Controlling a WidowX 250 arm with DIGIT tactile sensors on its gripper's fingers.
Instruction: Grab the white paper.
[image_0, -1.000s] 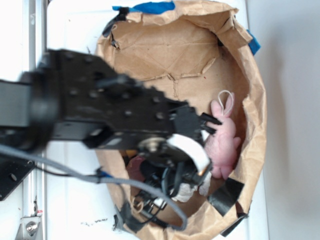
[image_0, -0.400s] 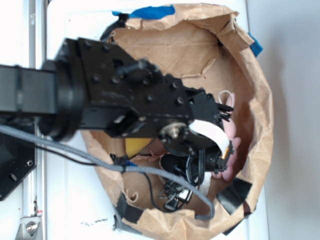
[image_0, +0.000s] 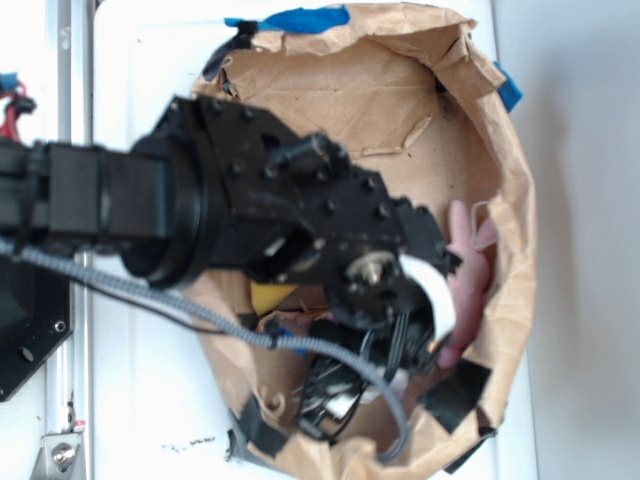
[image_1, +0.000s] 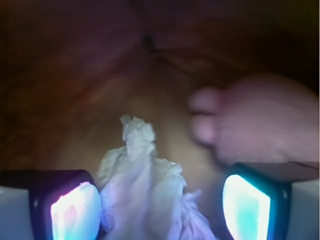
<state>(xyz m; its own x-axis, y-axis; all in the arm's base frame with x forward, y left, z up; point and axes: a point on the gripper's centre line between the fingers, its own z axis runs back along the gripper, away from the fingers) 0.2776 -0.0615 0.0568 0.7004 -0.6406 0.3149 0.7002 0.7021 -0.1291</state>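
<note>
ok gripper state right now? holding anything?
Gripper: open, the white paper sits between the fingers, touching the left pad but not clamped.

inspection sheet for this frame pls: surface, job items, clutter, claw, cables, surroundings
Surface: white tabletop carrying an open brown paper bag with blue tape on its rim.
Job's things: crumpled off-white paper wad, lying between the claw fingers; contact cannot be told.
Clutter: pink plush bunny beside the wad, yellow sponge wedge half hidden under the arm.
Claw: black claw open, straddling the wad, lit finger pads on either side.
Cables: grey braided cable draped from the arm across the bag; black wires bunched under the wrist.
Surroundings: metal rail along the table edge, black base plate.
</note>
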